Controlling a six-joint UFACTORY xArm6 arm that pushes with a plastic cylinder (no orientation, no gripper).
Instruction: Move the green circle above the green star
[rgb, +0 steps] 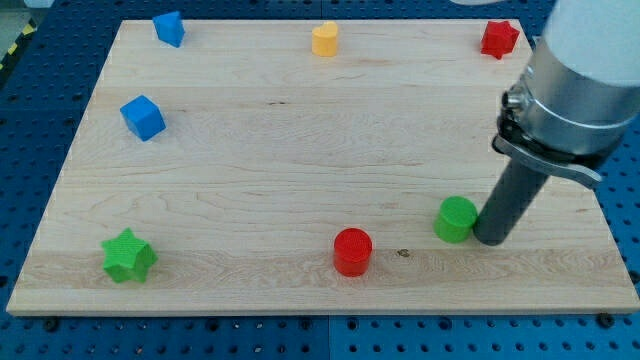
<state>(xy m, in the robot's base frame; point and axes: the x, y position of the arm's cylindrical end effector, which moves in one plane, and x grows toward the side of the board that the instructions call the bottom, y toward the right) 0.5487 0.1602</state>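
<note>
The green circle (456, 219) is a short green cylinder on the wooden board (300, 140), at the lower right. The green star (128, 256) lies at the board's lower left corner, far from the circle. My tip (491, 238) is the lower end of the dark rod, and it sits right against the green circle's right side. The rod rises to the arm's grey and white body at the view's upper right.
A red cylinder (352, 251) stands on the lower edge, left of the green circle. A blue cube (142, 117) is at the left, a blue block (169, 28) at top left, a yellow heart (325, 39) at top centre, a red star (499, 38) at top right.
</note>
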